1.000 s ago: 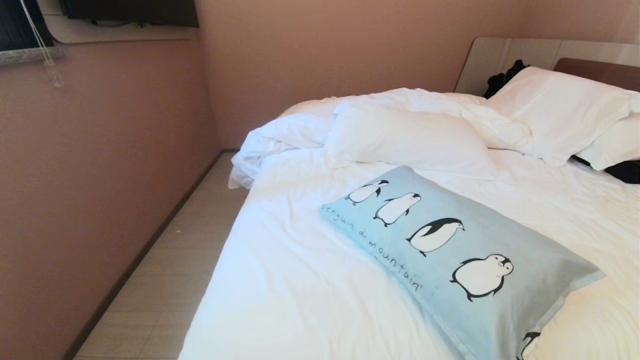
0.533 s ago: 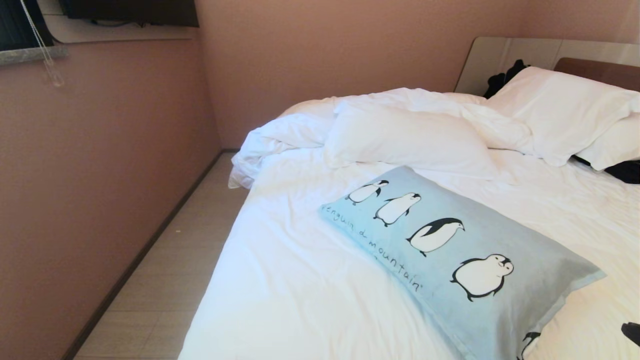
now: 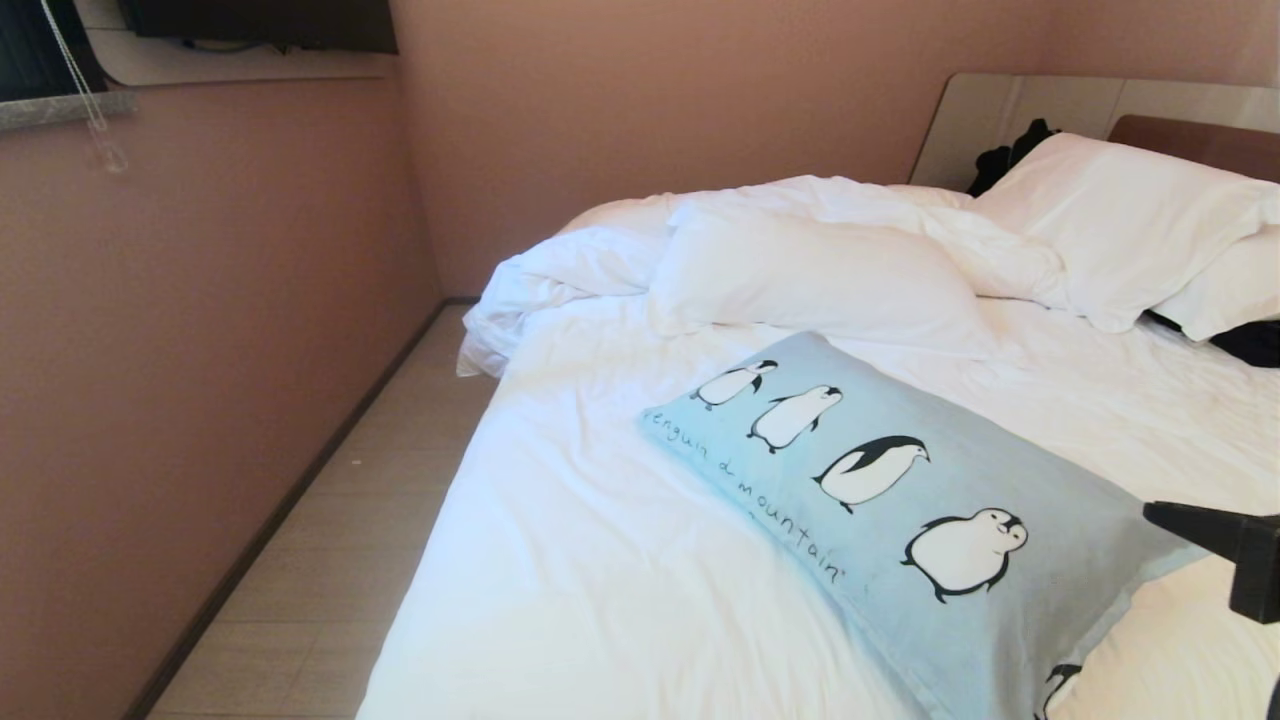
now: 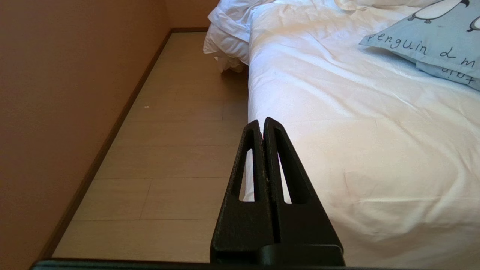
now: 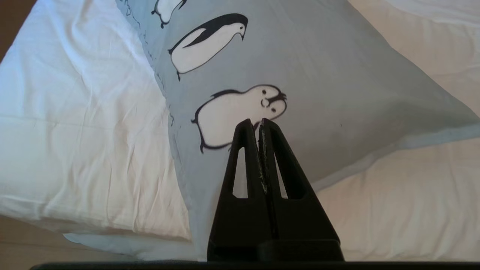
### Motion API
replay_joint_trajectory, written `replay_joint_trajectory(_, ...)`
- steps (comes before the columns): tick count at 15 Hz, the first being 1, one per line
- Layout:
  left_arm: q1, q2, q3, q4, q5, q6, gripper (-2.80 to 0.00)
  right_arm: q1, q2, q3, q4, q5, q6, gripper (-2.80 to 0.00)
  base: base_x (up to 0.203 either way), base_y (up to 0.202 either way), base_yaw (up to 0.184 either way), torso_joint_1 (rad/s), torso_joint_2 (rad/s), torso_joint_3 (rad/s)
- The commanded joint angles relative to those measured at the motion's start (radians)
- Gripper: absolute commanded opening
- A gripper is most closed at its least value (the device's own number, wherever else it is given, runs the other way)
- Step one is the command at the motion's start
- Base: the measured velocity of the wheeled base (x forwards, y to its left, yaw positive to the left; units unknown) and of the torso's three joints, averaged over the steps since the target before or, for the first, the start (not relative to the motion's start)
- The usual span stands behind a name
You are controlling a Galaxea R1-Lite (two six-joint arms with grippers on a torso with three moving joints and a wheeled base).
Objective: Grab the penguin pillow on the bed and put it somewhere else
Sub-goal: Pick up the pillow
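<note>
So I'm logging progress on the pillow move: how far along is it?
Barely begun. Done: nothing; the penguin pillow lies flat on the bed. In hand: the right end effector, shut and empty, is above the pillow's near end. The left end effector is parked by the bed's edge. Left: open, grasp, lift, relocate.

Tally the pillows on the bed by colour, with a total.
Light blue: 1, the penguin pillow
White: 3, a middle pillow and two stacked pillows, upper and lower, by the headboard
Total: 4
</note>
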Motion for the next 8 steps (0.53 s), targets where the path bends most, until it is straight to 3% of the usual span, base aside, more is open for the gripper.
replay_joint_trajectory(1,0.0,0.0,0.0,0.0,0.001,0.0,-2.8,0.0,0.154,-0.067,-0.001,0.01,0.0,-2.8,0.0,0.0,0.0,0.0,0.0,0.0)
replay_joint_trajectory(8,0.0,0.0,0.0,0.0,0.001,0.0,-2.8,-0.005,0.461,-0.217,-0.032,0.101,-0.023,-2.8,0.0,0.0,0.0,0.0,0.0,0.0)
